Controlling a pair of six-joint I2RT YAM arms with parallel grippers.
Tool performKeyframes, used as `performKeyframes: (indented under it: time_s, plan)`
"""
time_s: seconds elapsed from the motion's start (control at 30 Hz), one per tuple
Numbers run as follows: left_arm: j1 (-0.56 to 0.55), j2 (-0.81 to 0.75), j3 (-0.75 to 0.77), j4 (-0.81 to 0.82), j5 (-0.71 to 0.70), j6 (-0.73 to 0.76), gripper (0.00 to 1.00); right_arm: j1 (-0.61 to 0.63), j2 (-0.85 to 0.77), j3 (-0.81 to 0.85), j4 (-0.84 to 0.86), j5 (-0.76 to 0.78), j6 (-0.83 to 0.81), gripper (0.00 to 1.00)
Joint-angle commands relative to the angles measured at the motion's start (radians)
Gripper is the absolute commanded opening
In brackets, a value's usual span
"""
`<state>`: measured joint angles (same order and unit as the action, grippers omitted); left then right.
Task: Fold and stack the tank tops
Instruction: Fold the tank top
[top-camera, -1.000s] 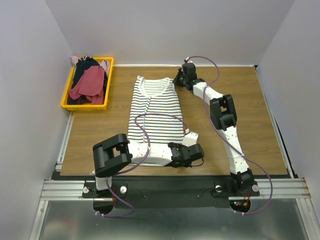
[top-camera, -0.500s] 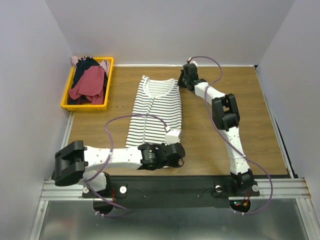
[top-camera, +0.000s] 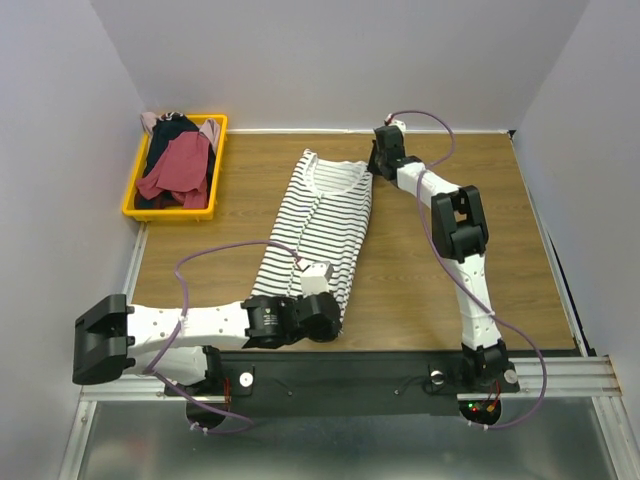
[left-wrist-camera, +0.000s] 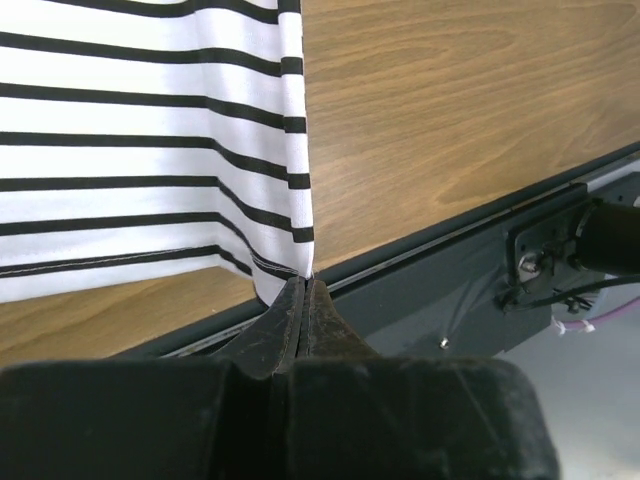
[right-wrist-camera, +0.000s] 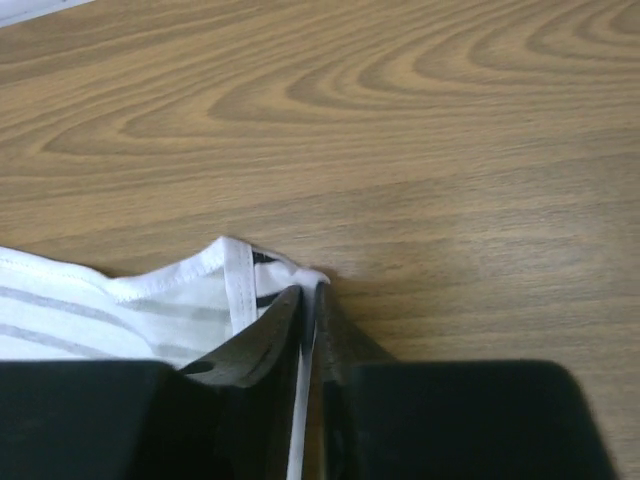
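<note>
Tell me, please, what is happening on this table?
Two robot arms are handling a striped tank top on the wooden table. The left gripper has its jaws shut on a bottom hem corner near the front edge; the right gripper is starting to open on a shoulder strap at the far end. More tops wait in the yellow bin.

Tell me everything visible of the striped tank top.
The striped tank top is soft white cloth with thin black stripes, a scooped white-trimmed neck at the far end and a stitched hem nearest the arms. It lies on the wooden table with its near hem corner lifted, drawn long and narrow, slanting from far right to near left. The right gripper is starting to open on a shoulder strap; the left gripper is shut on a hem corner at the table's near edge.
</note>
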<state>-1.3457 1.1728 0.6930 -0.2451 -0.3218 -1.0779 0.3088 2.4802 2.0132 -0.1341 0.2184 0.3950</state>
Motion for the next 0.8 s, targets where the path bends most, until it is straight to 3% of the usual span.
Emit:
performKeyframes:
  time_s: [0.0, 0.17, 0.23, 0.4, 0.53, 0.7, 0.77]
  plan:
    - [-0.004, -0.009, -0.018, -0.011, 0.023, -0.033, 0.00, -0.013, -0.108, -0.022, 0.044, 0.036, -0.004, 0.29]
    - [0.002, -0.016, -0.032, -0.005, 0.010, -0.054, 0.00, -0.011, -0.207, -0.135, 0.042, 0.013, 0.037, 0.57]
    - [0.013, -0.038, -0.050, -0.005, -0.005, -0.080, 0.00, -0.011, -0.269, -0.217, 0.041, 0.006, 0.050, 0.61]
    - [0.054, -0.145, -0.082, -0.046, -0.065, -0.131, 0.00, -0.011, -0.415, -0.422, 0.039, 0.004, 0.117, 0.61]
    - [0.111, -0.248, -0.101, -0.079, -0.091, -0.129, 0.00, -0.010, -0.484, -0.568, 0.041, -0.066, 0.175, 0.47]
    - [0.175, -0.268, -0.110, -0.100, -0.085, -0.097, 0.00, -0.007, -0.488, -0.668, 0.044, -0.131, 0.205, 0.36]
    - [0.186, -0.259, -0.115, -0.111, -0.089, -0.097, 0.00, 0.003, -0.478, -0.683, 0.054, -0.140, 0.212, 0.36]
